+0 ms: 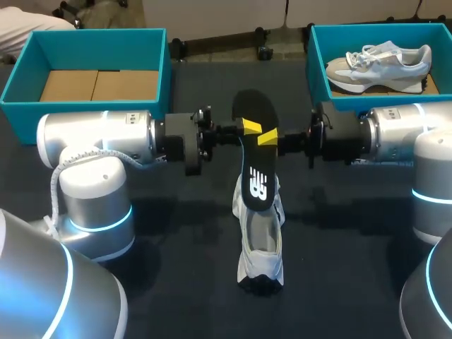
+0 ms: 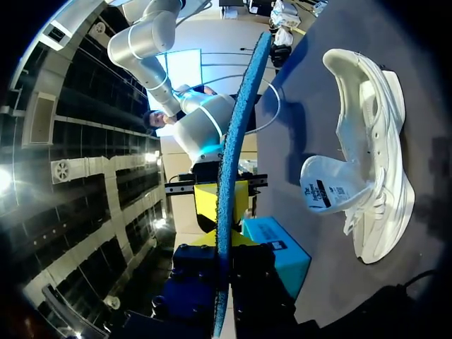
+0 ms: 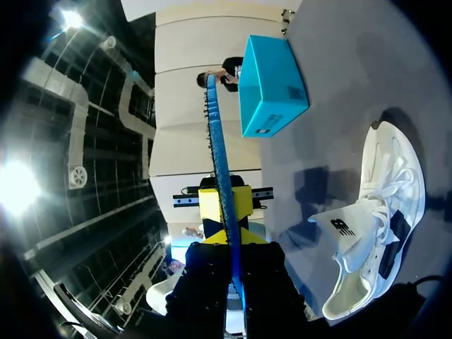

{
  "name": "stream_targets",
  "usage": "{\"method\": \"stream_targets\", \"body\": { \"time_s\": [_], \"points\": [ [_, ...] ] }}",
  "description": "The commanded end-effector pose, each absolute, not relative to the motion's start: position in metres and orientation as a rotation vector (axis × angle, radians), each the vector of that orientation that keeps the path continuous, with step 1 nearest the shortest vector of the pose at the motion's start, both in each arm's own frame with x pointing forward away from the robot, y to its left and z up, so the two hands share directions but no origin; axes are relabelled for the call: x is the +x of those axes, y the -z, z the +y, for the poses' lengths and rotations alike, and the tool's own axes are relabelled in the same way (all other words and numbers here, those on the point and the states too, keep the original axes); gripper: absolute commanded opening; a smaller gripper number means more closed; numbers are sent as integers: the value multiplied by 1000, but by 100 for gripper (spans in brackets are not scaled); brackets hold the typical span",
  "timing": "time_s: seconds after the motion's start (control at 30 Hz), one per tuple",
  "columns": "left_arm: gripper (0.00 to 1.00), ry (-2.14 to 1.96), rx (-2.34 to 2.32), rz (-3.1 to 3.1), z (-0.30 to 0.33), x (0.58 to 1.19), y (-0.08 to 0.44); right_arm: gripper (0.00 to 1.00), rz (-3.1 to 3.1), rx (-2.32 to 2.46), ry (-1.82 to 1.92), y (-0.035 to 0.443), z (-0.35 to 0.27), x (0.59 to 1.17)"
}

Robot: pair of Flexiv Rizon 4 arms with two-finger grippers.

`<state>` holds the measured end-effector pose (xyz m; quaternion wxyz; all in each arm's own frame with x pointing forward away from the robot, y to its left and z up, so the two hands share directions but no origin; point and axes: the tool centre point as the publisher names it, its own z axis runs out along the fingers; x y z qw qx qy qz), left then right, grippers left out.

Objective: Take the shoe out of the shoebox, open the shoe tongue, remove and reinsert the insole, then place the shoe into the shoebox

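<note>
A black insole (image 1: 254, 152) with a white logo is held above the dark table, seen edge-on in both wrist views as a blue strip (image 2: 236, 120) (image 3: 217, 141). My left gripper (image 1: 251, 128) (image 2: 220, 282) comes from the left and is shut on it. My right gripper (image 1: 268, 137) (image 3: 233, 282) pinches it from the opposite side, also shut. The white shoe (image 1: 261, 240) (image 2: 374, 162) (image 3: 381, 233) stands on the table below the insole, its tongue pulled up. The insole's lower end overlaps the shoe's opening in the head view; contact cannot be told.
A teal shoebox (image 1: 21, 92) with a cardboard floor stands at the back left. A second teal shoebox (image 1: 318, 78) at the back right holds another pale sneaker (image 1: 381, 63). Both arms' wrists span the table's middle.
</note>
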<state>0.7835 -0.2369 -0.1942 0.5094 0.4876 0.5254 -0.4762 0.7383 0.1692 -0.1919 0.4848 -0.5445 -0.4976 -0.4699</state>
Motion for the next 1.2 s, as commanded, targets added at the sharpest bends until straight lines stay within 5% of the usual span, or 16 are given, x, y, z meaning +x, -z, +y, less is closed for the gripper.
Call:
{"method": "stream_targets", "body": {
  "time_s": [0.03, 0.1, 0.13, 1.2],
  "points": [
    [0, 1146, 1174, 1268, -238, 783, 194, 0, -1212, -1327, 1144, 193, 172, 737],
    [0, 1148, 1173, 1267, -238, 783, 195, 73, -1212, -1327, 1145, 193, 171, 738],
    [0, 1149, 1174, 1267, -238, 782, 195, 100, -1213, -1333, 1154, 193, 169, 738],
    [0, 1436, 1141, 1396, -188, 705, 197, 100, -1658, -1088, 1227, 182, 128, 740]
  ]
}}
